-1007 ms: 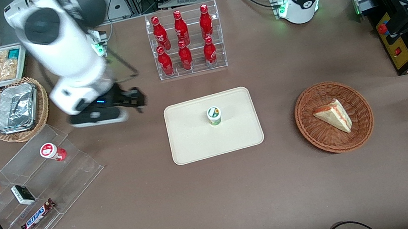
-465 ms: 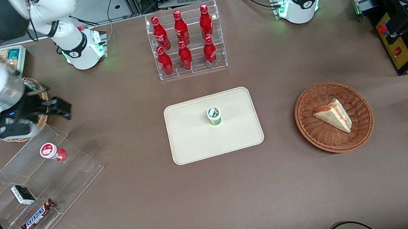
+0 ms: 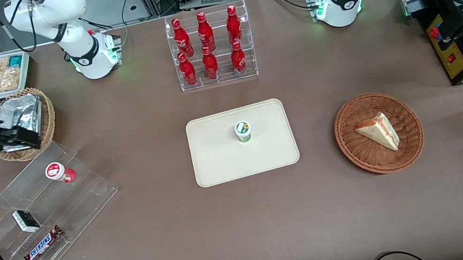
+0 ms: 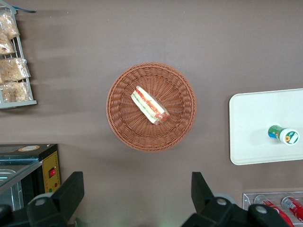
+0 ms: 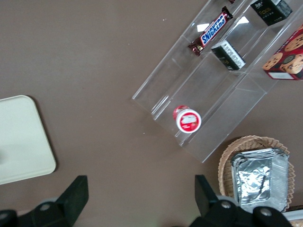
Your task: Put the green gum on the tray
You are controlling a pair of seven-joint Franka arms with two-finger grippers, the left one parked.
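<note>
Plainly, nearest the front camera on the working arm's end of the table [image 3: 231, 235] is a clear stepped display rack [image 3: 33, 222] holding chocolate bars, small dark boxes and the red bottle [image 3: 59, 172], which leans on an upper step. Farther back, about mid-table, lies the tray [image 3: 218, 161], and the green gum [image 3: 242, 131] stands on it, a little toward the tray's farther half, touching nothing else. Its white lid faces up, so its long axis runs vertical; in the left wrist view the green gum [image 4: 283, 135] shows its side and lid at a slant only because that camera looks at an angle.

By its look it is a small rigid plastic bottle, probably light, smooth-sided and somewhat slippery, not fragile but easy to tip since it is narrow for its height. Were it gripped again, the best hold would be across the round body below the lid, fingers on either side, coming straight down.

Toward the parked arm's end a wicker basket [image 3: 407, 151] holds a wedge of sandwich. Farther still, the tool [image 3: 16, 137] hangs above bare table beside the foil-lined basket [image 3: 27, 118] at the working arm's end, well apart from the tray, its fingers spread and holding nothing, as the right wrist view [image 5: 137, 198] confirms. Judged from this, the placing looks complete. Farthest is the rack of red drink bottles [image 3: 210, 48].
</note>
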